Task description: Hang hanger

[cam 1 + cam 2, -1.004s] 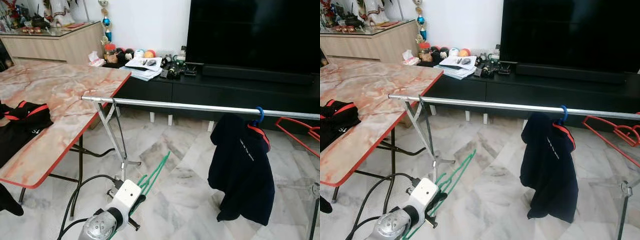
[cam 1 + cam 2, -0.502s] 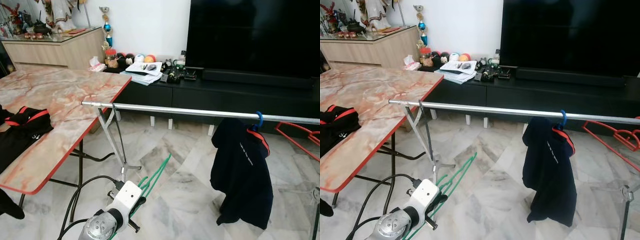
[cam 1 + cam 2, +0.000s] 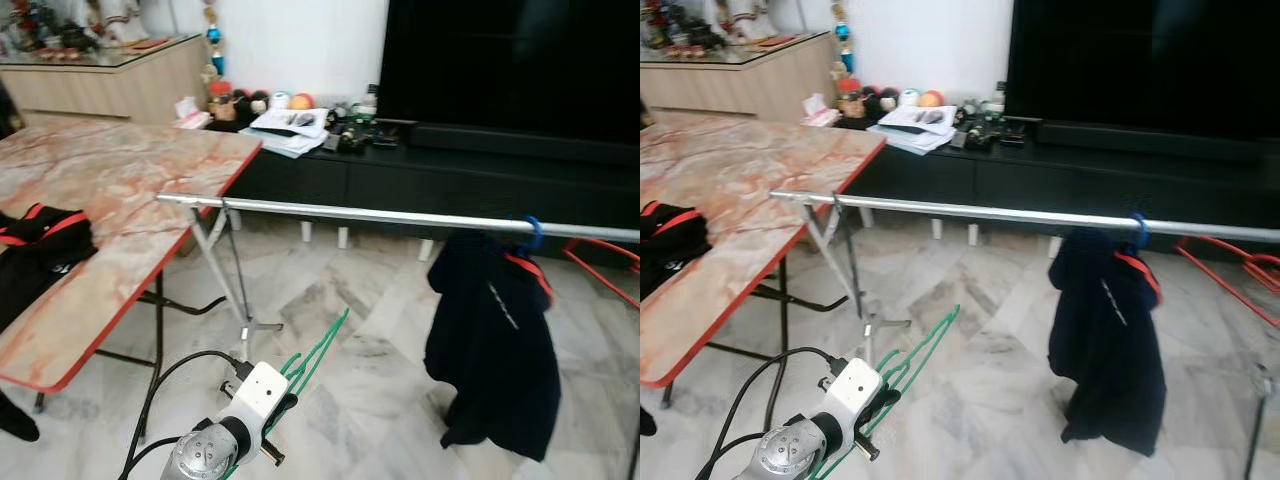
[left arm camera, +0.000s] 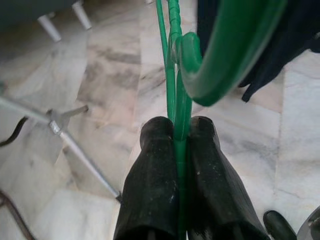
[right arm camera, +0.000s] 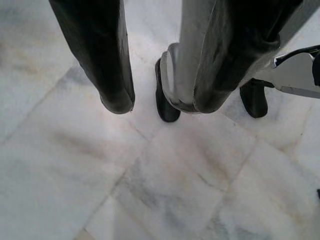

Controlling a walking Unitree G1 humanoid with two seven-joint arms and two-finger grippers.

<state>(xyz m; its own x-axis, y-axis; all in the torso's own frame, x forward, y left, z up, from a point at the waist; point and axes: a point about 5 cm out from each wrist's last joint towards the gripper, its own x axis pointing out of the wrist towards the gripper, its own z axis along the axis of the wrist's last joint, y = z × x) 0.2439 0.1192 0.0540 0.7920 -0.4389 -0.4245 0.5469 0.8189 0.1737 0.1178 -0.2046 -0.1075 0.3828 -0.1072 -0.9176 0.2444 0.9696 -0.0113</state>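
Note:
My left gripper (image 4: pixel 178 131) is shut on a green wire hanger (image 3: pixel 316 351). It holds the hanger low over the floor, in front of and below the silver clothes rail (image 3: pixel 380 214). The hanger's hook (image 4: pixel 220 60) curves just past the fingertips. Further right on the rail a dark jacket (image 3: pixel 495 350) hangs by a blue hanger hook (image 3: pixel 531 232). My right gripper (image 5: pixel 160 105) is open, pointing down at the marble floor with nothing between its fingers.
A marble-top folding table (image 3: pixel 120 190) with a red edge stands on the left, with a black garment (image 3: pixel 40 255) on it. The rail's stand leg (image 3: pixel 235 300) is near the table corner. A red hanger (image 3: pixel 600 275) shows at the far right. A black TV cabinet (image 3: pixel 400 180) runs behind.
The whole picture has shifted slightly, so the camera moved. My left gripper still holds the green hanger in the same low place. The rail and the jacket have not moved.

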